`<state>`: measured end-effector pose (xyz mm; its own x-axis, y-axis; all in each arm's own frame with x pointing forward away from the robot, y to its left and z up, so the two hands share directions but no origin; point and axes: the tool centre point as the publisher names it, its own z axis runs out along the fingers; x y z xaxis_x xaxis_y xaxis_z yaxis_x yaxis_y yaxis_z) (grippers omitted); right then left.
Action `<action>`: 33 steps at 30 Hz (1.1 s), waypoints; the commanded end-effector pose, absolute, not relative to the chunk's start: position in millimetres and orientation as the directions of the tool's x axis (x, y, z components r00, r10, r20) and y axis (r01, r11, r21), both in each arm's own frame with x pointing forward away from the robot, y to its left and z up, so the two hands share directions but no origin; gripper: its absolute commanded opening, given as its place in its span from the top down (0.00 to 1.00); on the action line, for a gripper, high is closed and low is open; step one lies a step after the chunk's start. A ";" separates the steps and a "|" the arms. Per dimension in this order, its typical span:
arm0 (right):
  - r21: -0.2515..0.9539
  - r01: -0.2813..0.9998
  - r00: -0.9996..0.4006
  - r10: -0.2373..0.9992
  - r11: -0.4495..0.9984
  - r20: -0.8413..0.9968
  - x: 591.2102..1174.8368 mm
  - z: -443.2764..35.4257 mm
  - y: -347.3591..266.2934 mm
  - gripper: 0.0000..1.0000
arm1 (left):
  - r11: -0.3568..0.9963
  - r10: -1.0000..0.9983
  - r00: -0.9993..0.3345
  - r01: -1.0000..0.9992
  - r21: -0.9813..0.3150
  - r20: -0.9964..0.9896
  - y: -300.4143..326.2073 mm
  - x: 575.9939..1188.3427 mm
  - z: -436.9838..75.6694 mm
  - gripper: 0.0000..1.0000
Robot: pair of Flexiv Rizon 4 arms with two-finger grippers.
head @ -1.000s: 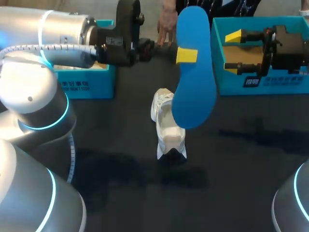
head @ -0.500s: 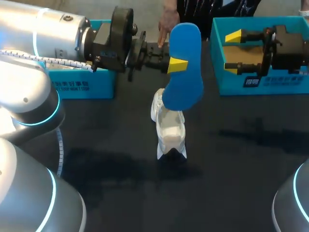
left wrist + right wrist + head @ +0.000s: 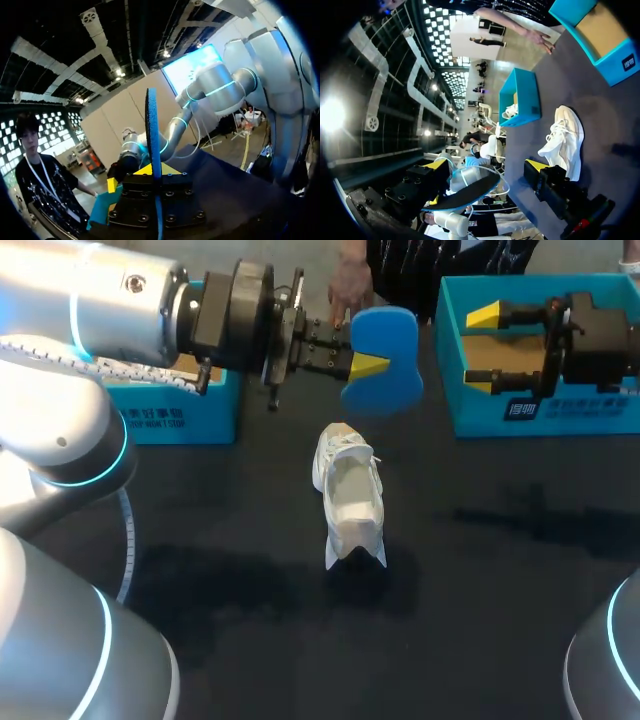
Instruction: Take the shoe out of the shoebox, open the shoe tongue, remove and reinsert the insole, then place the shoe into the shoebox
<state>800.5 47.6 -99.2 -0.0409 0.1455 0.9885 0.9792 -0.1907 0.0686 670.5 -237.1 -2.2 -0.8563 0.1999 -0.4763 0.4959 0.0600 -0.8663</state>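
Head view, from the left side: a teal shoebox part [image 3: 170, 420] sits at the worktop's far left corner, out of the way of the work. The left arm [image 3: 100, 310] comes in above it and stretches toward the far middle. The left gripper [image 3: 365, 365] is clamped on the blue insole [image 3: 392, 380], and one yellow tip shows pressed against the insole's near face. The insole hangs in the air, apart from the shoe and on its far side. I judge the removal done and the reinsertion still to come, so it is being kept clear while it is lined up.

The left wrist view shows the insole [image 3: 151, 125] edge-on, running straight out between the fingers. That is a pinch across its thin flat faces, which keeps the floppy sheet from twisting.

The white shoe [image 3: 350, 500] rests alone at the middle of the worktop, outside both boxes. Its mouth appears to face up, which would let the insole go back in from above. Nothing steadies the shoe, so it may slide when the insole is pushed in.

A person's hand [image 3: 350, 285] is at the far edge, just beyond the insole.

Further right, the teal shoebox [image 3: 455, 360] stands at the far right corner with its cardboard floor bare, ready to receive the shoe. The right gripper [image 3: 483, 350] hangs over it with its fingers spread wide and nothing between them. The right wrist view shows the shoe [image 3: 565, 137] well ahead of those fingers.
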 end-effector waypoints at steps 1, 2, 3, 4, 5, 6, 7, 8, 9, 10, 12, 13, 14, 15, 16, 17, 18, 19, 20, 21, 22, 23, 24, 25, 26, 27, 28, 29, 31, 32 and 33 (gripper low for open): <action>0.069 0.979 -0.041 0.145 -0.191 0.989 801.6 -99.7 48.8 0.00 | 0.018 0.194 -0.695 0.708 -0.706 -0.692 -237.8 669.7 -3.1 1.00; 0.069 0.979 -0.041 0.145 -0.191 0.989 801.6 -99.7 48.8 0.00 | 0.018 0.194 -0.695 0.708 -0.706 -0.692 -237.8 669.7 -3.1 1.00; 0.069 0.979 -0.041 0.145 -0.191 0.989 801.6 -99.7 48.8 0.00 | 0.018 0.194 -0.695 0.708 -0.706 -0.692 -237.8 669.7 -3.1 1.00; 0.069 0.979 -0.041 0.145 -0.191 0.989 801.6 -99.7 48.8 0.00 | 0.018 0.194 -0.695 0.708 -0.706 -0.692 -237.8 669.7 -3.1 1.00; 0.069 0.979 -0.041 0.145 -0.191 0.989 801.6 -99.7 48.8 0.00 | 0.018 0.194 -0.695 0.708 -0.706 -0.692 -237.8 669.7 -3.1 1.00; 0.069 0.979 -0.041 0.145 -0.191 0.989 801.6 -99.7 48.8 0.00 | 0.018 0.194 -0.695 0.708 -0.706 -0.692 -237.8 669.7 -3.1 1.00; 0.069 0.979 -0.041 0.145 -0.191 0.989 801.6 -99.7 48.8 0.00 | 0.018 0.194 -0.695 0.708 -0.706 -0.692 -237.8 669.7 -3.1 1.00; 0.069 0.979 -0.041 0.145 -0.191 0.989 801.6 -99.7 48.8 0.00 | 0.018 0.194 -0.695 0.708 -0.706 -0.692 -237.8 669.7 -3.1 1.00; 0.069 0.979 -0.041 0.145 -0.191 0.989 801.6 -99.7 48.8 0.00 | 0.018 0.194 -0.695 0.708 -0.706 -0.692 -237.8 669.7 -3.1 1.00; 0.069 0.979 -0.041 0.145 -0.191 0.989 801.6 -99.7 48.8 0.00 | 0.018 0.194 -0.695 0.708 -0.706 -0.692 -237.8 669.7 -3.1 1.00; 0.069 0.979 -0.041 0.145 -0.191 0.989 801.6 -99.7 48.8 0.00 | 0.025 0.191 -0.638 0.763 -0.646 -0.746 -237.0 671.0 -7.6 1.00; 0.069 0.979 -0.041 0.145 -0.191 0.989 801.6 -99.7 48.8 0.00 | 0.009 0.177 -0.647 0.755 -0.656 -0.742 -235.4 671.6 -10.3 1.00; 0.069 0.979 -0.041 0.145 -0.191 0.989 801.6 -99.7 48.8 0.00 | 0.012 0.150 -0.599 0.796 -0.605 -0.786 -234.4 673.9 -11.9 1.00; 0.069 0.979 -0.041 0.145 -0.191 0.989 801.6 -99.7 48.8 0.00 | 0.013 0.151 -0.562 0.823 -0.567 -0.813 -233.8 675.0 -15.1 1.00; 0.069 0.979 -0.041 0.145 -0.191 0.989 801.6 -99.7 48.8 0.00 | 0.006 0.131 -0.527 0.847 -0.531 -0.839 -232.4 676.5 -18.3 1.00; 0.069 0.979 -0.041 0.145 -0.191 0.989 801.6 -99.7 48.8 0.00 | 0.012 0.126 -0.472 0.880 -0.475 -0.872 -231.7 678.3 -21.7 1.00; 0.069 0.979 -0.041 0.145 -0.191 0.989 801.6 -99.7 48.8 0.00 | 0.014 0.116 -0.450 0.892 -0.452 -0.885 -230.9 680.1 -25.4 1.00; 0.069 0.979 -0.041 0.145 -0.191 0.989 801.6 -99.7 48.8 0.00 | 0.016 0.104 -0.372 0.928 -0.372 -0.922 -230.6 682.2 -28.8 1.00; 0.069 0.979 -0.041 0.145 -0.191 0.989 801.6 -99.7 48.8 0.00 | 0.032 0.099 -0.252 0.968 -0.250 -0.963 -228.8 689.1 -44.1 1.00; 0.069 0.979 -0.041 0.145 -0.191 0.989 801.6 -99.7 48.8 0.00 | 0.037 0.102 -0.197 0.980 -0.195 -0.975 -228.4 691.0 -48.0 1.00; 0.069 0.979 -0.041 0.145 -0.191 0.989 801.6 -99.7 48.8 0.00 | 0.044 0.105 -0.182 0.983 -0.179 -0.978 -228.1 692.3 -51.7 1.00; 0.069 0.979 -0.041 0.145 -0.191 0.989 801.6 -99.7 48.8 0.00 | 0.044 0.095 -0.151 0.988 -0.147 -0.984 -228.1 693.3 -53.7 1.00; 0.069 0.979 -0.041 0.145 -0.191 0.989 801.6 -99.7 48.8 0.00 | 0.038 0.107 -0.080 0.996 -0.076 -0.991 -227.6 693.7 -57.5 1.00; 0.069 0.979 -0.041 0.145 -0.191 0.989 801.6 -99.7 48.8 0.00 | 0.039 0.115 -0.049 0.998 -0.045 -0.992 -227.5 694.1 -61.6 1.00; 0.069 0.979 -0.041 0.145 -0.191 0.989 801.6 -99.7 48.8 0.00 | 0.039 0.111 -0.010 0.999 -0.006 -0.994 -227.3 694.6 -64.6 1.00; 0.069 0.979 -0.041 0.145 -0.191 0.989 801.6 -99.7 48.8 0.00 | 0.033 0.115 0.036 0.999 0.040 -0.993 -227.0 695.2 -67.8 1.00; 0.069 0.979 -0.041 0.145 -0.191 0.989 801.6 -99.7 48.8 0.00 | 0.034 0.120 0.065 0.997 0.070 -0.991 -226.3 695.6 -72.3 1.00; 0.069 0.979 -0.041 0.145 -0.191 0.989 801.6 -99.7 48.8 0.00 | 0.042 0.121 0.088 0.995 0.093 -0.989 -226.1 696.8 -75.6 1.00; 0.069 0.979 -0.041 0.145 -0.191 0.989 801.6 -99.7 48.8 0.00 | 0.042 0.134 0.136 0.989 0.143 -0.982 -225.9 698.6 -82.1 1.00; 0.069 0.979 -0.041 0.145 -0.191 0.989 801.6 -99.7 48.8 0.00 | 0.044 0.126 0.151 0.987 0.158 -0.981 -225.8 698.9 -84.1 1.00; 0.069 0.979 -0.041 0.145 -0.191 0.989 801.6 -99.7 48.8 0.00 | 0.054 0.120 0.149 0.986 0.157 -0.981 -226.0 699.4 -85.6 1.00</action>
<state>800.8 47.5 -99.5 -0.0420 0.1437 0.9887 0.9793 -0.1903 0.0692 704.2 -227.1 -78.0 -0.0276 0.1688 -0.9853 0.9991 0.0358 -0.0218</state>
